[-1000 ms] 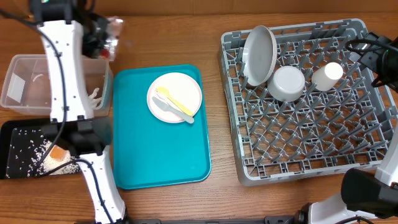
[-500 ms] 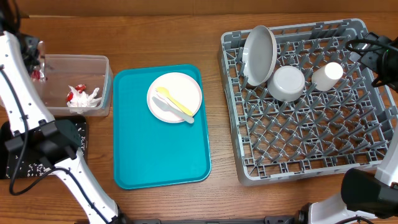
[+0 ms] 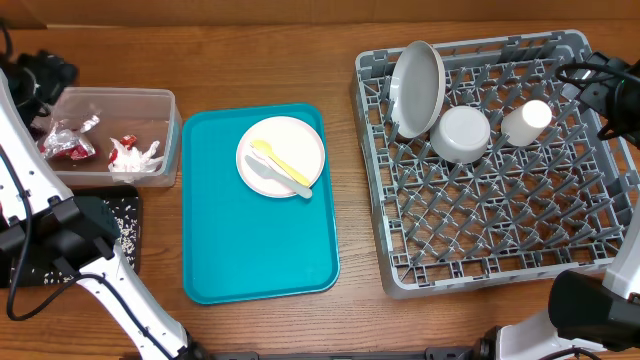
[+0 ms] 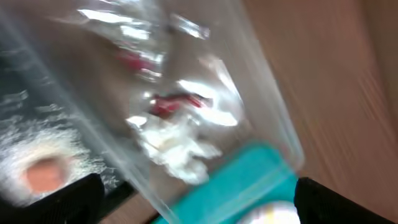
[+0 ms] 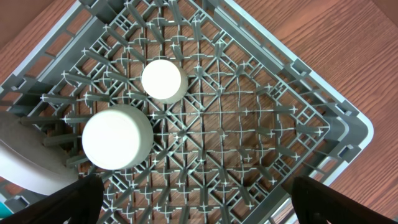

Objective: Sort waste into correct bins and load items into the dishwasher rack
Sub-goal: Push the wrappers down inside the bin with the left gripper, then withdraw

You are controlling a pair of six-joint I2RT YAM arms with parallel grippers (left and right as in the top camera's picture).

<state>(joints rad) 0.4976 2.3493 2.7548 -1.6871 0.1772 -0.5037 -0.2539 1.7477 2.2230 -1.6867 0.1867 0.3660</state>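
left hand (image 4: 205,208) is wide open, fingers (image 4: 68,200) out at the bottom corners of the wrist view with nothing between them. it hangs by the far-left corner of the clear tub (image 3: 125,93), up at 10 o'clock on the surface (image 3: 350,320). in the tub there's a crumpled silver-and-red foil wrapper (image 3: 68,140) on the 9 o'clock side. a white napkin (image 3: 142,158) with another scrap of red on it lies toward 3 o'clock. the wrist view of all this is badly blurred. just under the tub at 8 o'clock is the black tray (image 3: 128,200), partly hidden by the white left arm (image 3: 22,185). it has rice (image 3: 124,222) scattered in it, and the wrist view shows an orange cube (image 4: 40,174) among the grains. centre-left lies the teal tray (image 3: 250,250), and at its 1 o'clock sits a white plate (image 3: 298,140) with a yellow fork (image 3: 282,166) and a grey knife (image 3: 262,178) lying across it. over at 3 o'clock is the big grey rack (image 3: 500,275). a grey plate (image 3: 418,88) stands on edge at its 11 o'clock corner. a white bowl (image 3: 463,133) sits upside down just beside it, and a white cup (image 3: 527,120), also upside down, stands near 1 o'clock. right hand (image 5: 199,205) is high over the rack's far-right corner, wide open and empty, looking straight down on the cup and bowl.
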